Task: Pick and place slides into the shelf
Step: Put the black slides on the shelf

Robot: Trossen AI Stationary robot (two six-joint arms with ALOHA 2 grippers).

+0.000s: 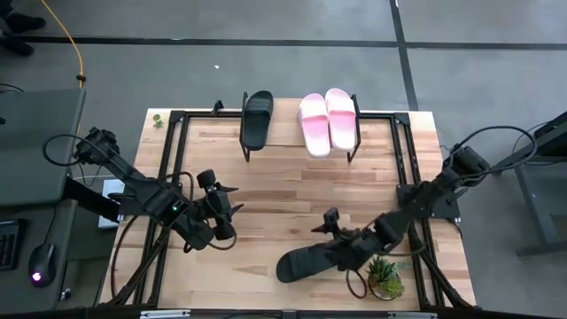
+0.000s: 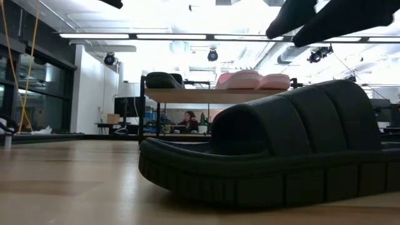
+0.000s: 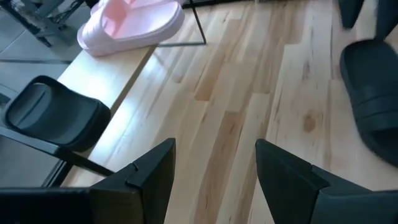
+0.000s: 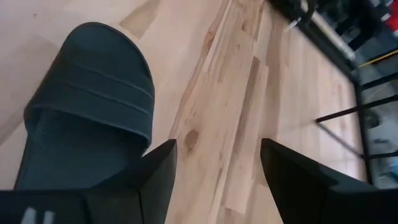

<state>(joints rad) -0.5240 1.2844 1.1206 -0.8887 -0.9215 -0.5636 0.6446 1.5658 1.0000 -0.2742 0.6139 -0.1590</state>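
One black slide (image 1: 306,262) lies sole-down on the table near its near edge; it also fills the low view (image 2: 269,156) and shows in the right wrist view (image 4: 87,106). My right gripper (image 1: 335,232) hangs open just above and beside its strap (image 2: 306,22), clear of it (image 4: 217,180). The shelf (image 1: 288,133) stands at the far edge, carrying the other black slide (image 1: 257,120) and two pink slides (image 1: 326,121) on its top board. My left gripper (image 1: 232,202) hovers open over bare table left of centre (image 3: 214,174).
A small potted plant (image 1: 385,279) sits by the right near corner, close behind my right gripper. A black metal frame (image 1: 403,159) runs along the table's sides. Bare wood lies between the grippers and the shelf. A person (image 2: 187,119) sits far back in the room.
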